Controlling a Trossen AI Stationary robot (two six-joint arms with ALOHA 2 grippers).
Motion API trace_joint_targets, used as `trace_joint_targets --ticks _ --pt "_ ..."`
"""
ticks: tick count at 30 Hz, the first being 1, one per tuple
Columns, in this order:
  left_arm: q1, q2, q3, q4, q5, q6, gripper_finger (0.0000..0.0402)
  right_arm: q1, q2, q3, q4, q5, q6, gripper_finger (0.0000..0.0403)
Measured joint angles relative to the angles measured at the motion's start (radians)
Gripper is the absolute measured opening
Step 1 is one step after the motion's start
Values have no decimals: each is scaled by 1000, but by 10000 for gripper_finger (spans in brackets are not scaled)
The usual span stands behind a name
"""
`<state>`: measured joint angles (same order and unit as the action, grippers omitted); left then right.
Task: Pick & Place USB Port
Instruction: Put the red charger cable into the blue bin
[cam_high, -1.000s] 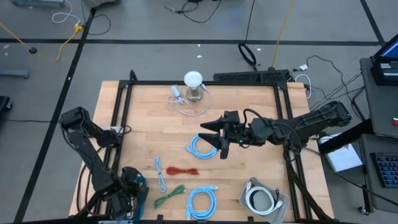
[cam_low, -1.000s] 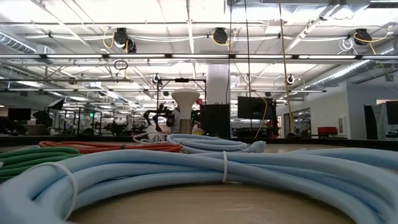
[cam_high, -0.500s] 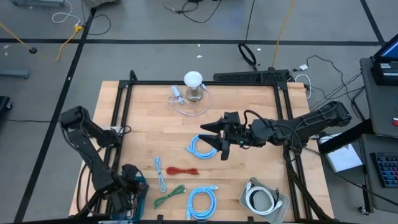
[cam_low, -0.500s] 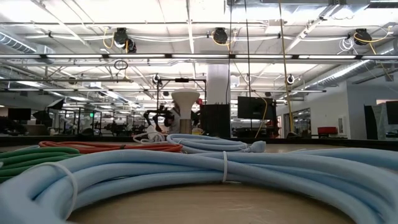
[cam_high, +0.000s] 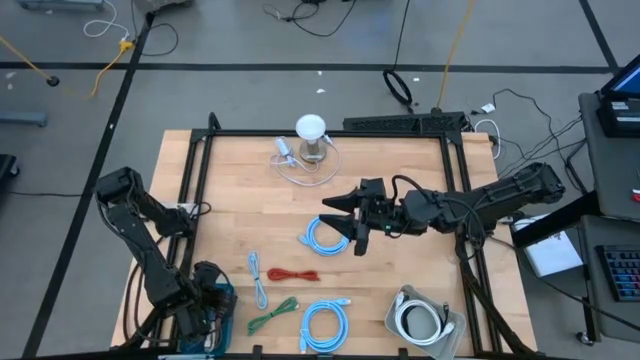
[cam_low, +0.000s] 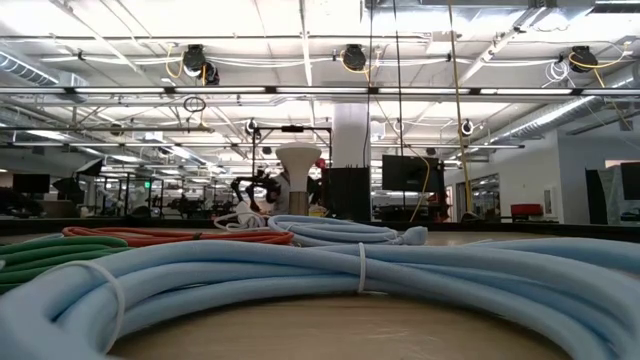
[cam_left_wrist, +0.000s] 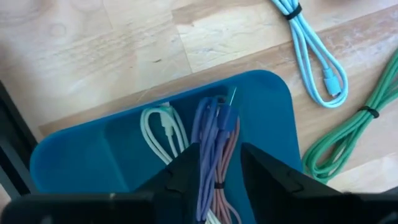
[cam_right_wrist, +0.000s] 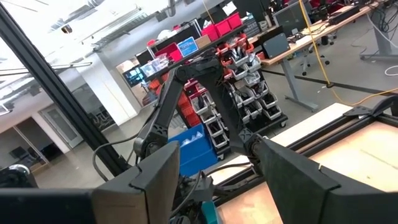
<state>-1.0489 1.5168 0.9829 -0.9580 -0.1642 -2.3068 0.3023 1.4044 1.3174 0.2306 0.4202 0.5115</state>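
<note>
My left gripper (cam_high: 207, 296) hangs over a blue tray (cam_left_wrist: 93, 149) at the table's near left corner. In the left wrist view its fingers (cam_left_wrist: 217, 180) stand apart on either side of a purple-and-pink cable bundle (cam_left_wrist: 214, 134), which lies in the tray beside a white cable (cam_left_wrist: 163, 127). My right gripper (cam_high: 340, 232) is open at mid-table, beside a light-blue cable coil (cam_high: 322, 238) on the wood, with nothing between its fingers (cam_right_wrist: 217, 186). My left gripper comes at the tray from above with the purple-and-pink bundle (cam_left_wrist: 211, 163) running along between its two fingers. The bundle lies on the tray floor. Whether the fingers touch it, I cannot tell.
On the wood lie a thin light-blue cable (cam_high: 258, 279), a red cable (cam_high: 293, 274), a green cable (cam_high: 272, 316) and a second light-blue coil (cam_high: 323, 322). A grey tray (cam_high: 393, 318) with a white cable is near right. A white stand (cam_high: 311, 135) is at the far edge.
</note>
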Motion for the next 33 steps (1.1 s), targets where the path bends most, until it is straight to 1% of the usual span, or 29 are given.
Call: trace_joint_targets --ticks 3,7,10,14,16,19,21,22,26,30,33 --pt "0 -16 0 -13 -10 -1 121 0 0 0 0 -1 0 215" --pt "0 -77 0 -65 -55 0 122 0 0 0 1 -1 4 215" --pt "0 -141 0 -106 -133 15 122 0 0 0 1 -2 6 215" --pt "8 -222 0 -111 -282 130 122 0 0 0 0 -5 12 215" --pt "40 -246 0 -114 -288 191 122 0 0 0 0 -5 12 215" --pt "122 -257 0 -105 -204 294 122 0 0 0 -13 -5 27 215" --pt "187 -253 0 -66 -136 399 122 0 0 0 -48 -4 34 215" --pt "220 -250 0 -33 -124 474 122 0 0 0 -71 -3 38 215" --pt "341 -234 0 113 -166 827 122 -6 0 0 -213 0 26 215" --pt "462 -218 0 154 -170 1144 122 -21 1 0 -380 -3 69 215" --pt "513 -199 0 176 -142 1387 122 -22 1 0 -430 -2 100 215"
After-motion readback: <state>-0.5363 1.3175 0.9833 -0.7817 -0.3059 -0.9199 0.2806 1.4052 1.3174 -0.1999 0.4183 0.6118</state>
